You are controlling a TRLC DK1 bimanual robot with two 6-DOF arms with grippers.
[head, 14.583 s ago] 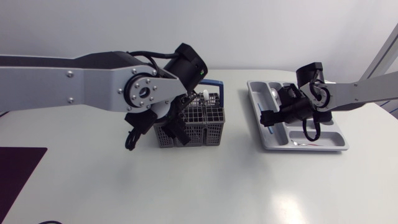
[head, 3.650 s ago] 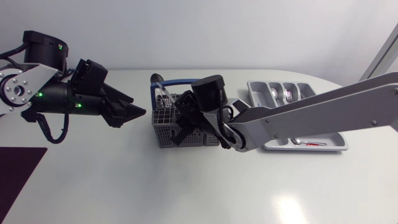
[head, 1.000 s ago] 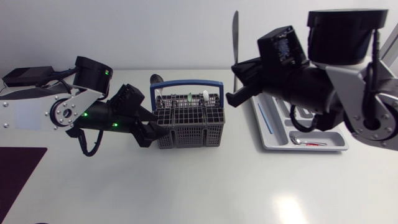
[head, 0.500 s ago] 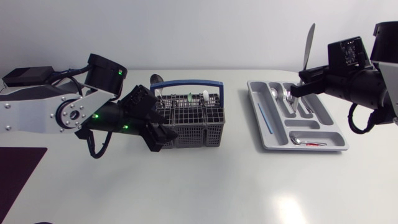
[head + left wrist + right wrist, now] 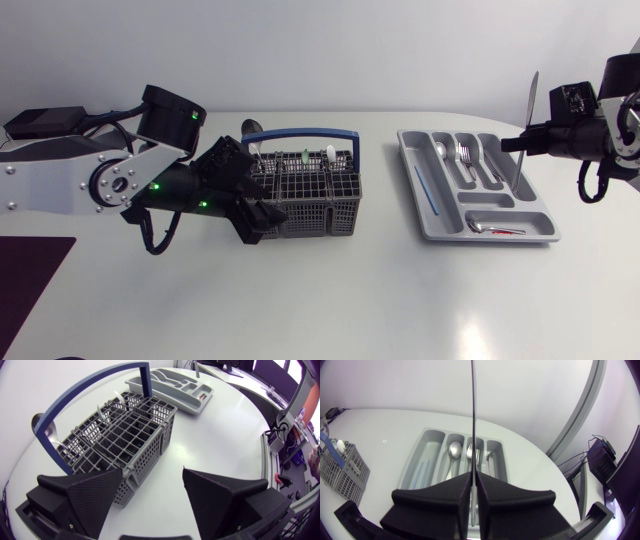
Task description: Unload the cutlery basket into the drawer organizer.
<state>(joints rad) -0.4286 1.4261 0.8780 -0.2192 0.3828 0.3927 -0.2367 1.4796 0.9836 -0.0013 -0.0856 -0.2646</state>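
The grey cutlery basket point(image 5: 305, 195) with a blue handle stands mid-table, holding a spoon point(image 5: 250, 128) and white-handled pieces point(image 5: 328, 153). My left gripper point(image 5: 262, 218) is open at its front left corner; in the left wrist view the basket point(image 5: 117, 430) lies just ahead of the gripper point(image 5: 152, 495), nearer one finger. The grey drawer organizer point(image 5: 432, 225) sits to the right with a spoon, forks and a blue piece in its slots. My right gripper point(image 5: 520, 142) is shut on a table knife point(image 5: 530, 95), held upright above the organizer's right side. In the right wrist view the knife point(image 5: 472, 410) rises edge-on from the gripper point(image 5: 472, 490) over the organizer point(image 5: 432, 440).
A small red-handled utensil point(image 5: 503, 231) lies in the organizer's front compartment. A dark mat point(image 5: 25, 280) sits at the table's front left corner. Bare white tabletop spreads in front of the basket and the organizer.
My right arm carried the knife rightward, from the gap beside the basket to above the organizer's right side. My left gripper edged closer to the basket, then held still.
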